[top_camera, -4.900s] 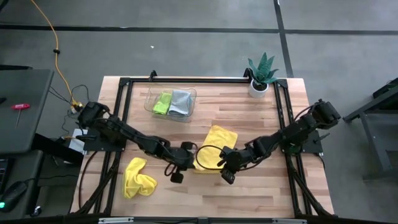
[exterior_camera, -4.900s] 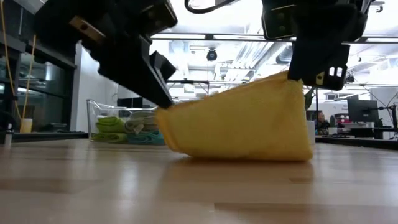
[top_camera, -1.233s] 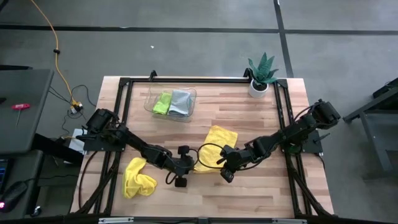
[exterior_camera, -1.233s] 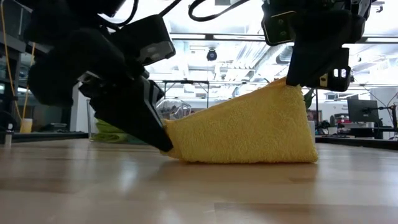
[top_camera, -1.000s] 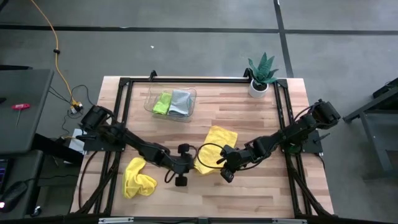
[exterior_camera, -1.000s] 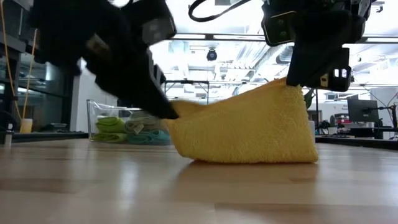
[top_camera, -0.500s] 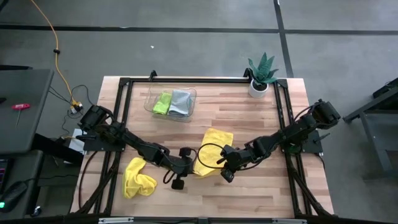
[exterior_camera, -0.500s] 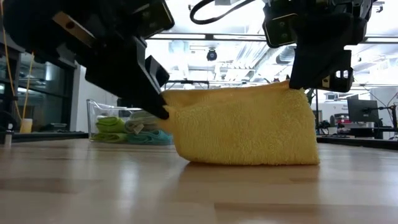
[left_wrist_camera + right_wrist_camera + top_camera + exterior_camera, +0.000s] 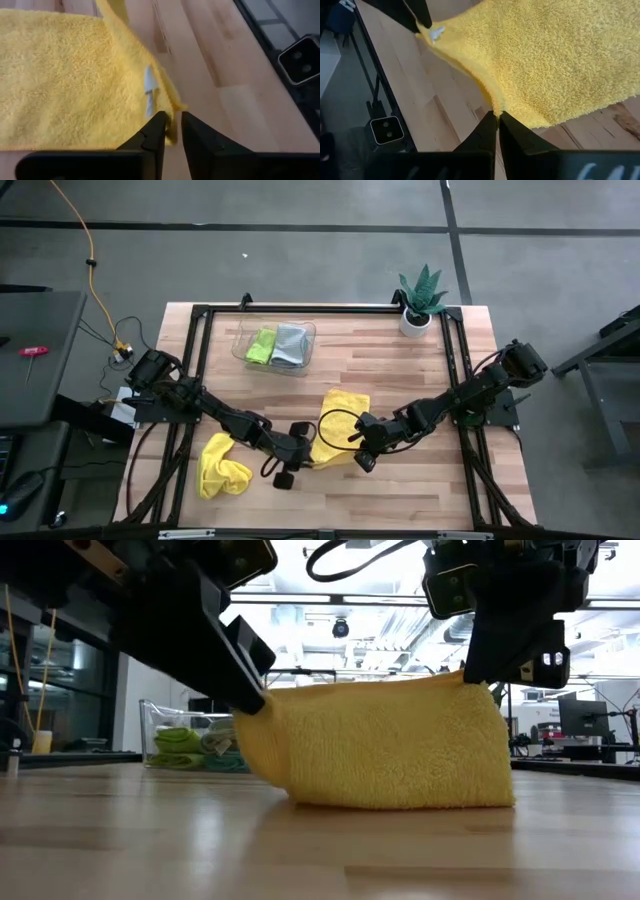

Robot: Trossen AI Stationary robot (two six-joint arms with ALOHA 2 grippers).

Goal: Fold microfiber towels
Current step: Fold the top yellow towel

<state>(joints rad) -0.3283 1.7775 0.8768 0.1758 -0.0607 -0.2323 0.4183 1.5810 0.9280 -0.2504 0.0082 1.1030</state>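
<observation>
A yellow microfiber towel [image 9: 338,425] lies near the table's middle, with its near edge raised between my two grippers. Its far part rests on the wood [image 9: 400,798]. My left gripper [image 9: 306,450] is opening at the towel's near left corner. My right gripper [image 9: 356,442] is shut on the near right corner. A second yellow towel [image 9: 222,465] lies crumpled near the left front. Lime green [image 9: 262,344] and grey [image 9: 290,343] towels lie in a clear tray [image 9: 242,350]. A teal one shows there in the low view [image 9: 220,764]. My left gripper is opening its two fingers around the towel's corner edge [image 9: 172,111], just beside the white label [image 9: 149,87]. The corner is still up off the table [image 9: 262,705]. The cloth hangs below and slopes down to the wood. My right gripper pinches the towel's edge at the other near corner [image 9: 495,106] between its two fingers. The fingers come from above in the low view [image 9: 470,675]. The corner is lifted clear and the cloth hangs down to the table.
The clear tray stands at the far left. A potted plant [image 9: 420,300] stands at the far right corner. A black frame [image 9: 196,330] borders the table's sides and far edge. Bare wood lies along the near edge [image 9: 400,490].
My left gripper has risen with its corner, which was down near the table. The held near edge now hangs about level between both grippers. The towel's far part has drawn in a little toward the left. My right gripper has kept its hold almost in place.
</observation>
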